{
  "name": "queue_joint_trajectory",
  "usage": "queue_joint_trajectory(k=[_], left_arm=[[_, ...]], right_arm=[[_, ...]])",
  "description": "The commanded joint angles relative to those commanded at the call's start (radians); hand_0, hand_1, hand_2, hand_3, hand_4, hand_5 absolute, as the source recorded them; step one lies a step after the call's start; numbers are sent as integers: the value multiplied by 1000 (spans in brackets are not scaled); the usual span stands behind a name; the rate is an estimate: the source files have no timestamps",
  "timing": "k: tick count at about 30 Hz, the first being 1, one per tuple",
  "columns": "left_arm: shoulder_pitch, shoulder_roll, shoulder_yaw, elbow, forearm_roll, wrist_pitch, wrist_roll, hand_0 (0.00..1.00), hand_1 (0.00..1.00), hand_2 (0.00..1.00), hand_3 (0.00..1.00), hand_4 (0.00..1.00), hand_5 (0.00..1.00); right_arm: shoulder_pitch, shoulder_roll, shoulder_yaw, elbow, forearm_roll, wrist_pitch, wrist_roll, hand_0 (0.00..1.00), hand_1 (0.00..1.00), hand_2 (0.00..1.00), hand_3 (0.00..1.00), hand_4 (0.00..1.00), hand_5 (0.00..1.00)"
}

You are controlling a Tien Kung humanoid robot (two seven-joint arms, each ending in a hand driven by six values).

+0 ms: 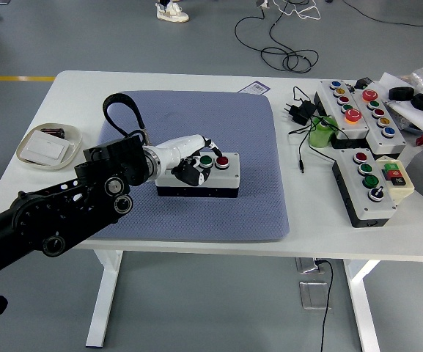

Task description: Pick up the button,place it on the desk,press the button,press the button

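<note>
Because the white table [196, 246] is crowded along its right side with other control boxes [369, 187], cables and a power plug [301, 110], the working space is the blue-grey mat [196, 132] spread over its middle, which gives a soft, non-slip bed for pressing. On that mat sits the button box [200, 178], a black-based unit with a pale top, lying flat and square so that a downward push will not tip it; it appears already placed, so the pick-up and set-down look finished. Reaching in from the left, the black left arm [57, 216] lies low across the mat's near corner, presumably to bring the wrist level with the box top. The left hand [180, 158] rests over the box's left end, fingers loosely curled downward and holding nothing, one fingertip close to the green button [206, 159]; whether it touches cannot be told. Just beside it, the red button [222, 161] has a fingertip at its far edge, likely the second press.
</note>
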State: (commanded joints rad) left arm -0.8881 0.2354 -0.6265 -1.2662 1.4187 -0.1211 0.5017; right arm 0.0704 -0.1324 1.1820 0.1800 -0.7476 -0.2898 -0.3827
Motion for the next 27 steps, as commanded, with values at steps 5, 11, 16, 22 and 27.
queue_joint_trajectory(k=[5, 11, 16, 22, 27], left_arm=[[23, 31, -137, -58, -74, 27, 0, 12, 2, 52, 857, 584, 182], [74, 69, -263, -67, -177, 136, -60, 28, 36, 150, 884, 701, 644], [126, 106, -363, -43, -353, 238, -150, 280, 358, 427, 931, 709, 801], [192, 145, -475, -7, -585, 235, -238, 597, 670, 736, 911, 726, 978], [259, 172, -541, 7, -659, 232, -294, 775, 817, 842, 866, 730, 998]], right_arm=[[-5, -1, 0, 0, -5, 1, -2, 642, 507, 547, 590, 243, 368], [-11, -1, -2, 0, -8, 1, -4, 642, 507, 547, 590, 242, 367], [-15, 0, -2, 0, -7, 1, -5, 643, 508, 547, 590, 242, 367], [-18, 1, -2, 0, -7, 0, -6, 642, 509, 547, 590, 242, 367], [-19, 3, -2, 0, -4, -1, -6, 642, 507, 547, 590, 242, 368]])
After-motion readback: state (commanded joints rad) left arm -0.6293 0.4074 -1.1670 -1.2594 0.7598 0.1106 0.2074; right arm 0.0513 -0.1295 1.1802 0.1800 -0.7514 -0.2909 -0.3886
